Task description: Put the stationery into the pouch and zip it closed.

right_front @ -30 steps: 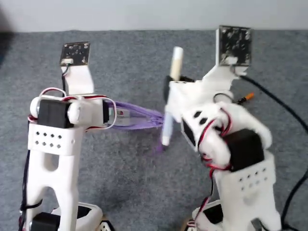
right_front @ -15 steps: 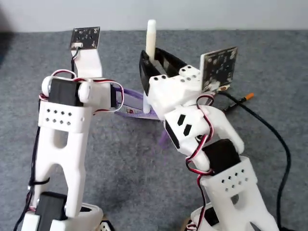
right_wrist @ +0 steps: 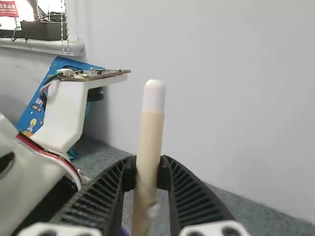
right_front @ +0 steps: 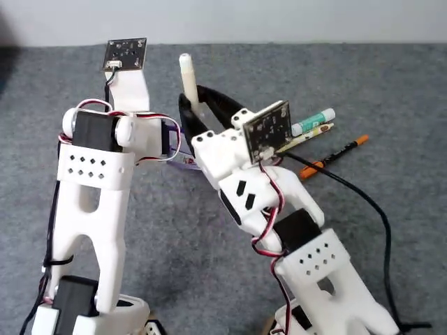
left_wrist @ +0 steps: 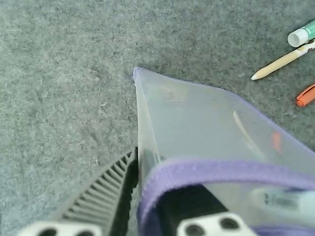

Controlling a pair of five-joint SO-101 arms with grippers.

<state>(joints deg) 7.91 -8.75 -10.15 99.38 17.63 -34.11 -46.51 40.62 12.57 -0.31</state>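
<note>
Right end effector is up high, jaws pressed onto the cream marker. The marker stands nearly upright, white cap well above the fingertips, and the grip sits near the middle of the barrel. Its lower end drops out of sight behind the arm, so I cannot tell whether it lines up with the opening.

Over to the left end effector: it is pinching the wall of the clear pouch right at the purple rim, one ribbed finger outside and the other inside. The pouch body stretches away from those jaws, lifted off the grey counter. One pale item seems to lie inside already, close beside the inner finger.

Waiting well away from both end effectors are the glue stick, the cream pencil just beside it, and the orange pen.

Now the dangers. The marker is long and held at a single narrow pinch, so if its tip strikes the purple rim rather than the gap it could swivel in the jaws or slide out. A hard push down could also drag the thin wall from the left pinch, dropping the pouch and closing its mouth. And the two arms sit very close here, so a careless descent risks knocking them together.
</note>
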